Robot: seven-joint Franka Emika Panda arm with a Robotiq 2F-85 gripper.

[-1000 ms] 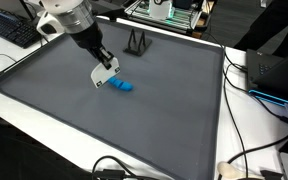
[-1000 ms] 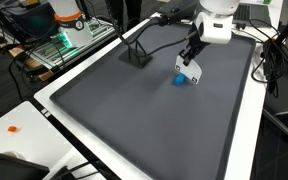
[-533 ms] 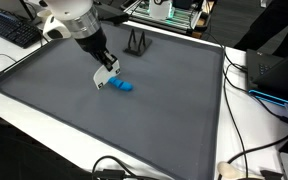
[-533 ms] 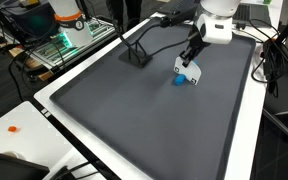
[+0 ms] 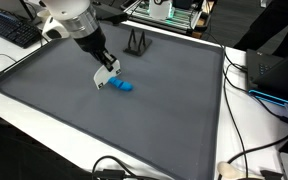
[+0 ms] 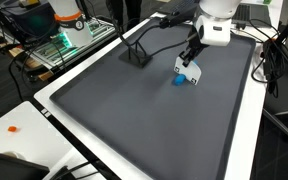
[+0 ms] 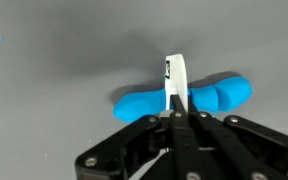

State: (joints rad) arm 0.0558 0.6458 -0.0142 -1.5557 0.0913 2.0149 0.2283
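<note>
Where the dark grey mat [image 5: 164, 120] lies matte and finely textured inside the white table border [image 5: 44, 112], the nearest thing to the tool is a small blue object [image 5: 123, 87]. It is smooth, rounded and lumpy, and lies flat on the half of the mat towards the black stand. The gripper [image 5: 104, 79] has black linkage and black fingers, closed on a thin white blade, angled down across the object in both exterior views. The wrist view alone shows the gripper [image 7: 177, 60] from behind. There the held white blade stands edge-on across the middle of the blue object [image 7: 142, 104], with a blue lobe showing on either side. Whether the blade touches it cannot be told. Only the exterior views show the surroundings: a thin angular black stand [image 5: 135, 42] at the mat's edge, a black keyboard [image 5: 9, 30], and a tiny orange piece [image 6: 12, 128] on a separate white surface.
</note>
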